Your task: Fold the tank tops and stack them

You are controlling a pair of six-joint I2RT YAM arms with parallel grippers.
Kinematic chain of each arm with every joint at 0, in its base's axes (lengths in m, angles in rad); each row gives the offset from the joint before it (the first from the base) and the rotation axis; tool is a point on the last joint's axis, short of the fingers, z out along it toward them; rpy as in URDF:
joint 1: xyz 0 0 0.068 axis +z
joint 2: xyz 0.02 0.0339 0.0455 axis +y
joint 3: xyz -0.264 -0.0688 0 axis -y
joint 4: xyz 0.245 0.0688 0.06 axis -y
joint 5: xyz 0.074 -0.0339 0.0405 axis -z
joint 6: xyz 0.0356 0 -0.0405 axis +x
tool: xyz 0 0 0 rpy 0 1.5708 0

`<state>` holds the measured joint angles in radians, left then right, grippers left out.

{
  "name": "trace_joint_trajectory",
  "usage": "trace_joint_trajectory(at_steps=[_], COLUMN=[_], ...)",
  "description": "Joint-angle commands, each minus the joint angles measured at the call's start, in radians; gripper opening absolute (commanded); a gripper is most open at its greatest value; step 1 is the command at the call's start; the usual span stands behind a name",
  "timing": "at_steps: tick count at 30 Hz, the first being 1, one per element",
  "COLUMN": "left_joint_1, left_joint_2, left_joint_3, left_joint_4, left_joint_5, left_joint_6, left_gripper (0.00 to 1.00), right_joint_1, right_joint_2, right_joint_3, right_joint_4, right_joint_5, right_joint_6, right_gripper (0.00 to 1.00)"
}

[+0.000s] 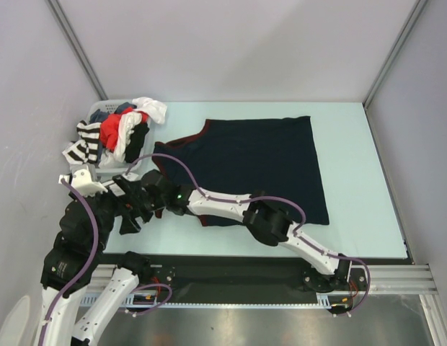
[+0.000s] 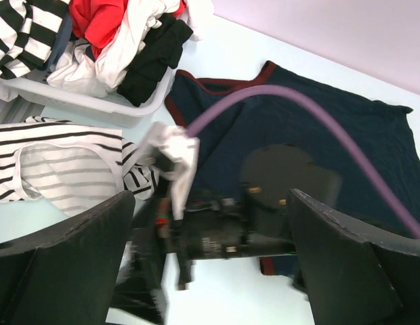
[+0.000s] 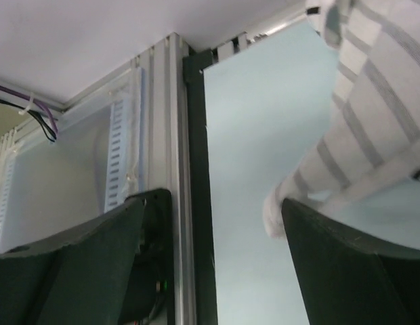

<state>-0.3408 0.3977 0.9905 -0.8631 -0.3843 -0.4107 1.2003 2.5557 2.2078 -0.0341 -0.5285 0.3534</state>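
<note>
**Both grippers open; navy top flat, striped top by the basket**

The pale table (image 1: 353,144) fills the middle of the overhead view. The navy tank top (image 1: 259,162) lies spread flat across the table's centre, its maroon-trimmed neck toward the left of the frame. A basket (image 1: 108,106) heaped with clothes sits at upper left. In the left wrist view, the striped tank top (image 2: 54,169) lies crumpled on the table at the frame's left, just below the basket. The left gripper (image 2: 210,196) hovers with its fingers wide apart, holding nothing. The right gripper (image 3: 220,200) is also spread wide. Striped cloth hangs by its finger at the frame's right, possibly touching it.
</note>
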Motion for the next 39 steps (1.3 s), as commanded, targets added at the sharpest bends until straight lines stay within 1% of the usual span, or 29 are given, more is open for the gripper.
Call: trace_joint_trajectory(at_steps=[1,3,4,7,8,10,11,12,13,14,15,16,17,18,19,20,21,23,24,25,26,27,28,30,31,32,33,36,39], left_joint_1=[0.006,0.006,0.006,0.006,0.006,0.006,0.006,0.006,0.006,0.005,0.005,0.000,-0.004,-0.010,-0.021,-0.055,-0.075,-0.151,-0.176,-0.219,-0.240,-0.262,-0.300,-0.339,-0.374,-0.389,-0.405,-0.460,-0.504], left_joint_2=[0.013,0.018,0.023,0.029,0.035,0.047,0.053,0.062,0.066,0.064,0.058,0.055,0.052,0.046,0.043,0.043,0.043,0.059,0.072,0.091,0.105,0.116,0.125,0.144,0.153,0.161,0.182,0.237,0.286], left_joint_3=[0.034,0.046,0.050,0.042,0.019,-0.013,-0.054,-0.082,-0.110,-0.172,-0.211,-0.245,-0.306,-0.335,-0.360,-0.398,-0.417,-0.458,-0.470,-0.483,-0.507,-0.518,-0.529,-0.553,-0.561,-0.575,-0.582,-0.610,-0.638], left_joint_4=[0.016,0.019,0.021,0.032,0.041,0.055,0.071,0.088,0.107,0.149,0.180,0.211,0.255,0.275,0.291,0.308,0.311,0.320,0.325,0.334,0.357,0.369,0.381,0.417,0.429,0.450,0.460,0.515,0.575], left_joint_5=[0.012,0.010,0.010,0.027,0.036,0.059,0.099,0.123,0.157,0.217,0.258,0.290,0.330,0.344,0.351,0.345,0.317,0.274,0.239,0.231,0.225,0.219,0.210,0.191,0.174,0.168,0.163,0.151,0.140], left_joint_6=[-0.008,-0.008,-0.011,-0.017,-0.022,-0.048,-0.063,-0.079,-0.121,-0.149,-0.174,-0.216,-0.241,-0.261,-0.290,-0.303,-0.313,-0.336,-0.347,-0.368,-0.379,-0.393,-0.420,-0.447,-0.467,-0.477,-0.485,-0.522,-0.548], left_gripper=[1.00,1.00,1.00,1.00,1.00,1.00,1.00,1.00,1.00,1.00,1.00,1.00,1.00,1.00,1.00,0.99,0.97,0.97,0.99,0.99,0.99,0.99,0.99,0.99,0.98,0.97,0.94,0.91,0.89], right_joint_1=[-0.041,-0.053,-0.054,-0.073,-0.077,-0.100,-0.113,-0.149,-0.172,-0.197,-0.227,-0.275,-0.301,-0.323,-0.356,-0.372,-0.389,-0.456,-0.487,-0.517,-0.580,-0.609,-0.639,-0.735,-0.772,-0.807,-0.879,-0.987,-1.034], right_joint_2=[-0.219,-0.334,-0.380,-0.547,-0.592,-0.732,-0.786,-0.833,-0.935,-0.987,-1.041,-1.105,-1.214,-1.279,-1.334,-1.444,-1.494,-1.610,-1.638,-1.667,-1.690,-1.733,-1.755,-1.820,-1.841,-1.858,-1.873,-1.902,-1.901], right_joint_3=[-0.142,-0.227,-0.328,-0.503,-0.637,-0.758,-0.881,-0.937,-1.004,-1.118,-1.185,-1.238,-1.282,-1.371,-1.407,-1.442,-1.494,-1.540,-1.557,-1.591,-1.602,-1.611,-1.625,-1.642,-1.657,-1.665,-1.671,-1.700,-1.711], right_joint_4=[0.056,0.075,0.085,0.152,0.170,0.191,0.191,0.180,0.175,0.169,0.148,0.122,0.085,-0.003,-0.045,-0.093,-0.187,-0.283,-0.367,-0.404,-0.446,-0.531,-0.568,-0.656,-0.679,-0.694,-0.728,-0.760,-0.802], right_joint_5=[0.088,0.126,0.134,0.148,0.186,0.231,0.286,0.313,0.335,0.379,0.413,0.451,0.526,0.580,0.622,0.710,0.754,0.829,0.841,0.852,0.881,0.900,0.910,0.917,0.909,0.880,0.865,0.793,0.802], right_joint_6=[-0.068,-0.088,-0.103,-0.085,-0.077,-0.064,-0.032,-0.010,0.024,0.092,0.134,0.168,0.224,0.242,0.255,0.278,0.326,0.377,0.416,0.433,0.453,0.484,0.521,0.548,0.565,0.567,0.570,0.581,0.633], right_gripper=[0.91,0.91,0.92,0.92,0.92,0.91,0.90,0.88,0.82,0.77,0.72,0.69,0.68,0.67,0.64,0.62,0.60,0.56,0.55,0.53,0.50,0.49,0.45,0.44,0.41,0.39,0.37,0.33,0.31])
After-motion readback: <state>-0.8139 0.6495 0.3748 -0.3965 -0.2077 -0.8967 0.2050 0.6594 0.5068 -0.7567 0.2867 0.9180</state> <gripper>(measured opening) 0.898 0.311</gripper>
